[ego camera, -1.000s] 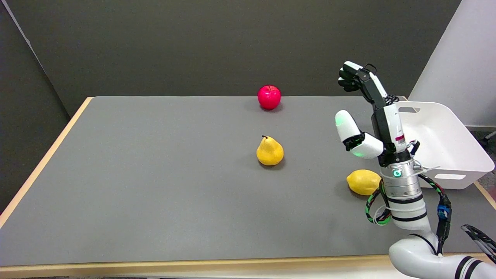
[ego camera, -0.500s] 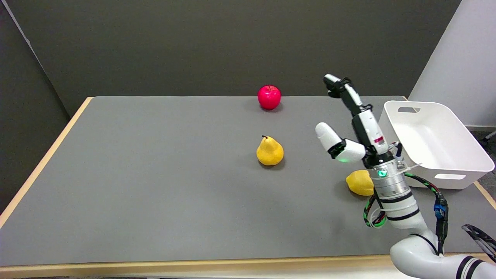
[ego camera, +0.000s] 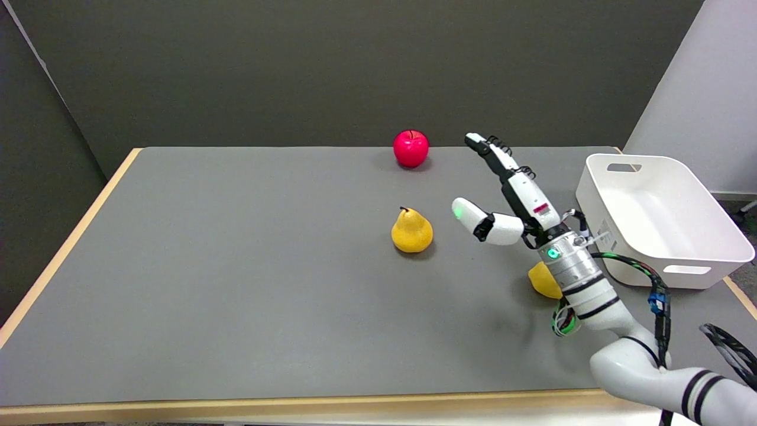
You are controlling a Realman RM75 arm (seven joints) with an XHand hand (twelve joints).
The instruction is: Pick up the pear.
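Note:
A yellow pear (ego camera: pixel 411 231) stands upright with its stem up near the middle of the grey table (ego camera: pixel 236 266). To its right my right hand (ego camera: pixel 505 198) is held above the table, open, with its thumb pointing toward the pear and the long fingers stretched up and to the left. The hand holds nothing and a gap separates the thumb tip from the pear.
A red apple (ego camera: pixel 411 148) sits near the far edge. A yellow lemon (ego camera: pixel 541 280) lies partly hidden behind my right wrist. A white bin (ego camera: pixel 659 219) stands at the table's right side.
My right hand has swung left and lower, toward the pear, and has tilted over to the left. The wrist now covers more of the lemon. The fruits have not moved.

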